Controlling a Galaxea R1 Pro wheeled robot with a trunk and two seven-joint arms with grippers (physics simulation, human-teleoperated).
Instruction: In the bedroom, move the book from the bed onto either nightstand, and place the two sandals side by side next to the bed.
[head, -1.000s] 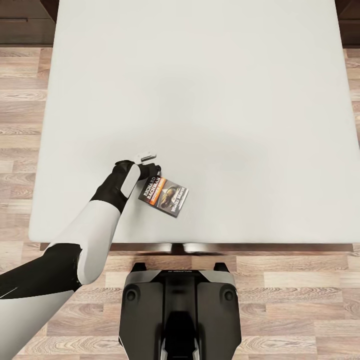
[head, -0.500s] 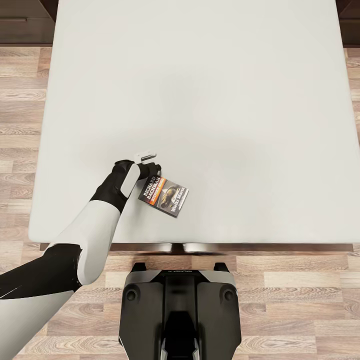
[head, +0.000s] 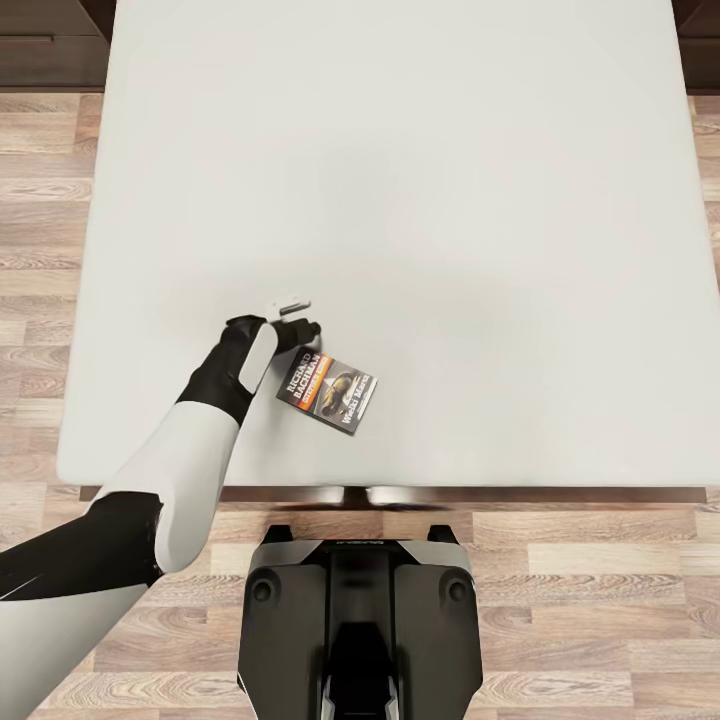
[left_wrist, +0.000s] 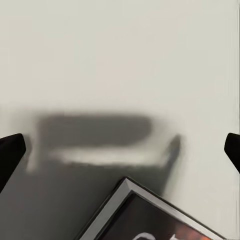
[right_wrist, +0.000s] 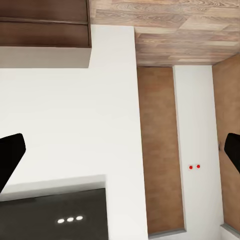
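The bed (head: 400, 150) takes up most of the head view, its bare off-white mattress running from 12 o'clock down to a dark wood foot rail just ahead of the robot's base (head: 360, 620) at 6 o'clock. The robot is parked square against that rail, probably so the arm need not stretch far across the mattress.

The left arm (head: 180, 470) rises from 8 o'clock, elbow bent and forearm angled toward the centre, wrist tipped so the fingers point down at the mattress.

The book (head: 328, 391) lies flat, cover up, turned at a slant, near the foot edge and a little to the 7 o'clock side of centre; nothing grips it.

The left gripper (head: 298, 330) hovers just past the book's corner at its 11 o'clock. In the left wrist view its 2 fingertips sit at opposite edges, spread wide, with the corner of the book (left_wrist: 150, 212) between and below them.

The right gripper (right_wrist: 120, 155) is likewise spread wide, holding nothing, pointed at white panels and wood floor (right_wrist: 175, 30).
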